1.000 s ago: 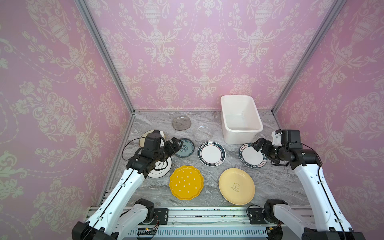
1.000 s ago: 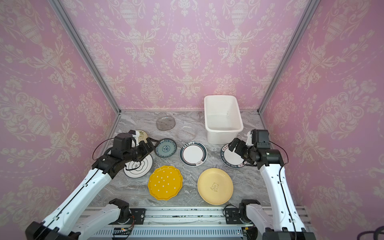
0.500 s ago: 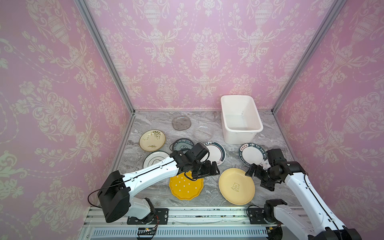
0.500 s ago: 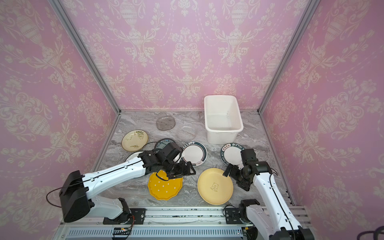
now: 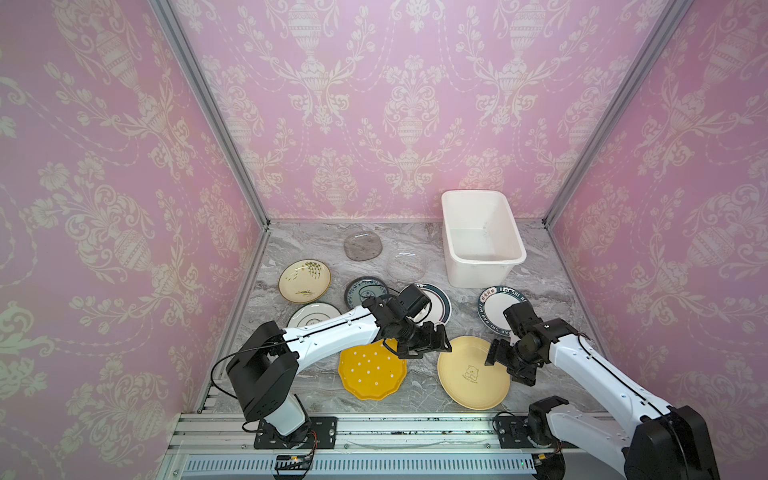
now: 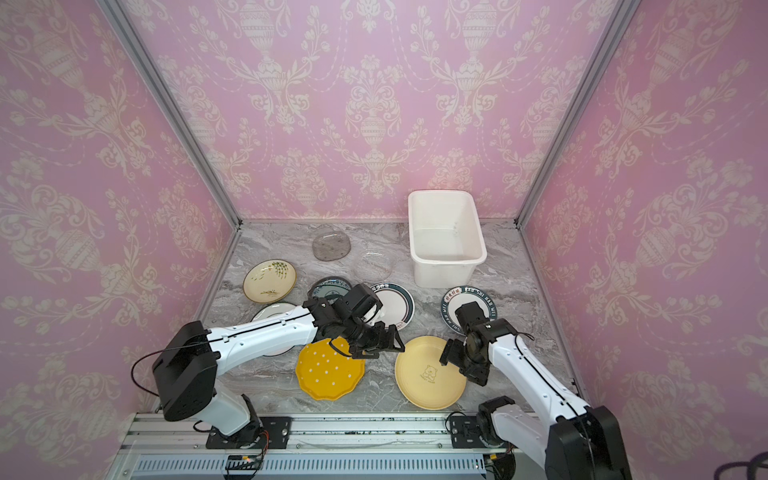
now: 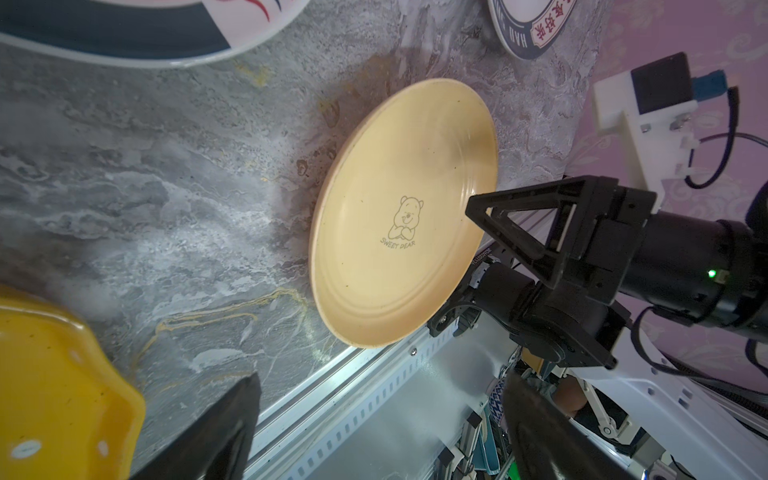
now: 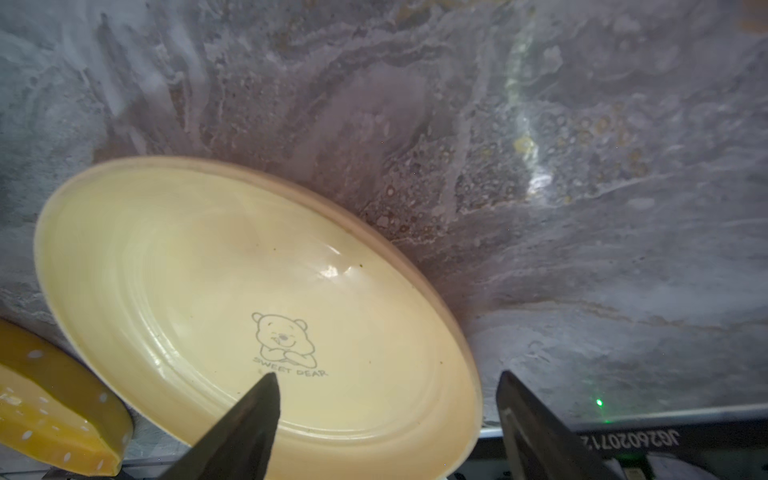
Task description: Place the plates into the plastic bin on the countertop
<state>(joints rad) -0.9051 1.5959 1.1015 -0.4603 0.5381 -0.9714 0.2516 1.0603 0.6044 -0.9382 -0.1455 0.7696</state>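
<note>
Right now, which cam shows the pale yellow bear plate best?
Left wrist view: nearly the whole pale yellow plate sits in frame, bear print legible. The right wrist view is closer but crops its rim. Both top views show it whole but small, with the right gripper over its edge.

plastic bin (image 5: 478, 272): plain white.
countertop (image 5: 316, 249): grey marble, white and brownish veins.
scalloped plate (image 5: 371, 372): orange-yellow, white dots.
bear plate (image 5: 471, 374): pale yellow, grey outline bear, lettering.
sprig plate (image 5: 304, 281): cream, olive-green sprig.
teal plate (image 5: 361, 291): teal, pale pattern.
rimmed plate just beside the bin (image 5: 492, 303): white, dark lettered band, red patch.
rimmed plate further from the bin (image 5: 440, 305): white, dark teal band.
rimmed plate farthest from the bin (image 5: 309, 313): white, thin dark rings.
smoky glass plate (image 5: 363, 246): translucent grey-brown.
clear glass plate (image 5: 406, 266): colourless.
wallpaper (image 5: 374, 104): pink, cream damask.
</note>
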